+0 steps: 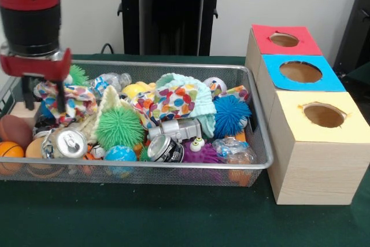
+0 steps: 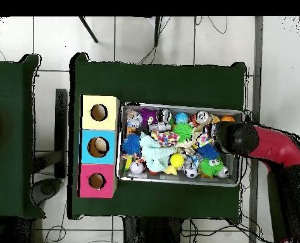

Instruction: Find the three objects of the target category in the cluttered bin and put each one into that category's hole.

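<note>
The wire mesh bin (image 1: 173,168) lies on the green table, full of mixed toys, cloths and cans. It also shows in the overhead view (image 2: 178,183). My gripper (image 1: 43,107) hangs over the bin's left end in the front view. Its two dark fingers (image 1: 61,98) stand apart, near a polka-dot cloth (image 1: 78,101). In the overhead view only the arm's black end (image 2: 231,138) shows over the bin's right end. Three wooden boxes with holes stand beside the bin: red top (image 1: 284,40), blue top (image 1: 300,72), yellow top (image 1: 324,115).
In the bin lie a green spiky ball (image 1: 119,126), a blue spiky ball (image 1: 231,115), two crushed cans (image 1: 68,143) (image 1: 166,148), a second polka-dot cloth (image 1: 173,101), a brown football (image 1: 14,130) and an orange ball (image 1: 10,150). The pedestal (image 1: 170,13) stands behind.
</note>
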Tool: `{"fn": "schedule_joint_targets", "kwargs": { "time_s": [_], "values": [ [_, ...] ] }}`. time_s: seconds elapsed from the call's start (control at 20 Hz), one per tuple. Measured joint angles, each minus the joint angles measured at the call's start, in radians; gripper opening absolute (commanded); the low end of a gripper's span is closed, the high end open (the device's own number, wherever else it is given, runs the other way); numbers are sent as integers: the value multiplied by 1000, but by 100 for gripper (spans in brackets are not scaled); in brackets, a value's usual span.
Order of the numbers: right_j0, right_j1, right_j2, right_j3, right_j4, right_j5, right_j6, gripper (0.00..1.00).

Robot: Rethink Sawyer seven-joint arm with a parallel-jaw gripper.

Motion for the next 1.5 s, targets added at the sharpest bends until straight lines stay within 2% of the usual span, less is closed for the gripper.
{"fn": "schedule_joint_targets", "kwargs": {
  "time_s": [0.15,0.5,1.0,1.25,1.5],
  "values": [
    [32,-37,0,34,1,0,0,100],
    [35,-66,0,62,1,0,0,100],
    [-13,-5,7,25,0,0,0,100],
    [-12,26,8,13,-1,0,0,100],
    [14,27,8,15,-1,0,0,100]
  ]
}}
